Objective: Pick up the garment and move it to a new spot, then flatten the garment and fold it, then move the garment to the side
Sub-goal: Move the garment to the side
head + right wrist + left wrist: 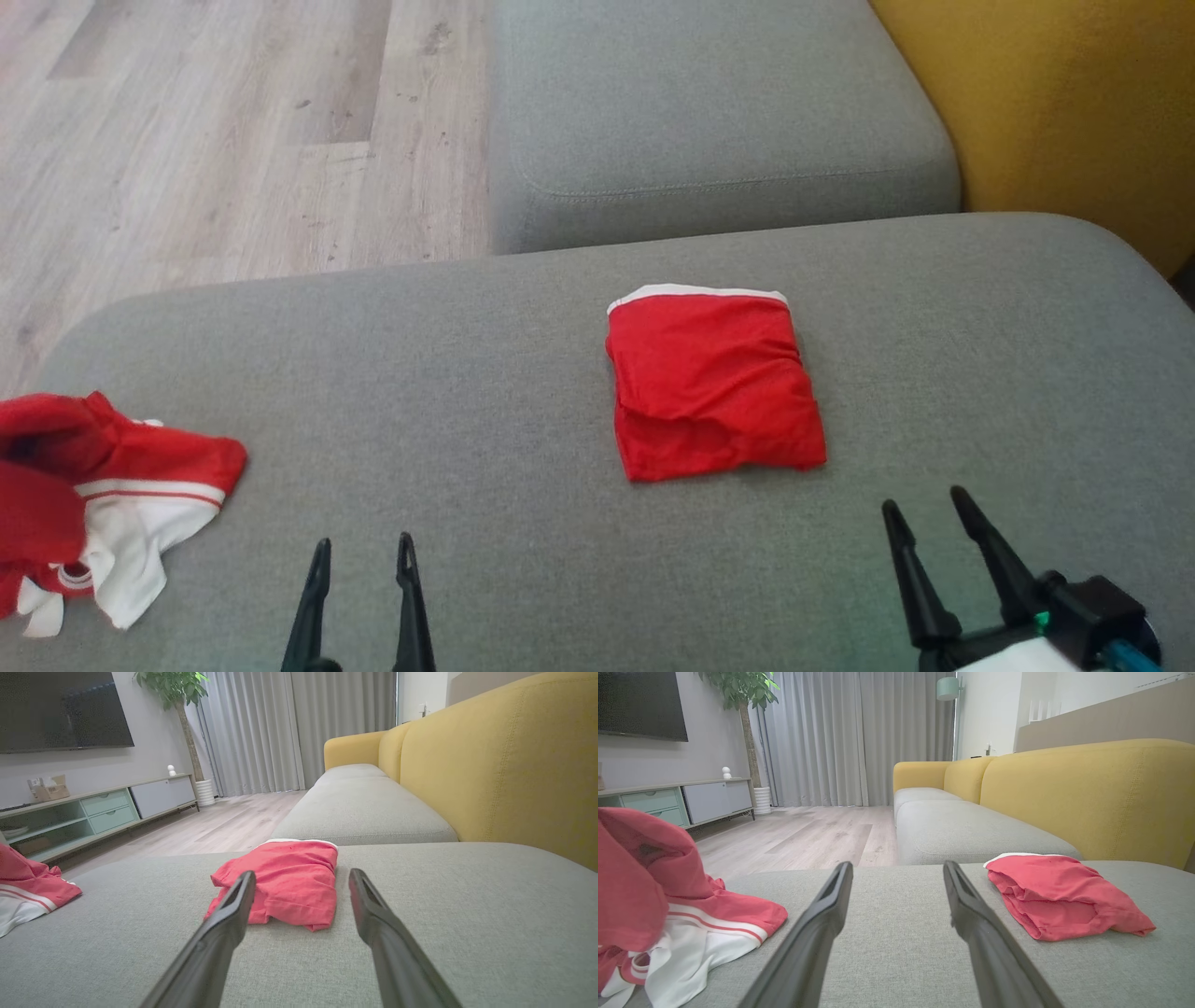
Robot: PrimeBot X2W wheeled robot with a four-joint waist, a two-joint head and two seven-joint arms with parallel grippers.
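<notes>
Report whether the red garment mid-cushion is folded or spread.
Folded: the red garment lies as a compact squarish packet, layered edges showing at its near side.

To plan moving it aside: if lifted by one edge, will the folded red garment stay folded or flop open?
Likely floppy: the folded red garment shows soft wrinkles and loose layers, so it would probably sag open. It looks thin, so probably light.

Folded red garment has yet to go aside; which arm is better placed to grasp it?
Right, probably. The right pincer is open close by the folded red garment, which lies straight ahead in its wrist view. The left pincer is farther off, nearer the crumpled red-and-white garment.
</notes>
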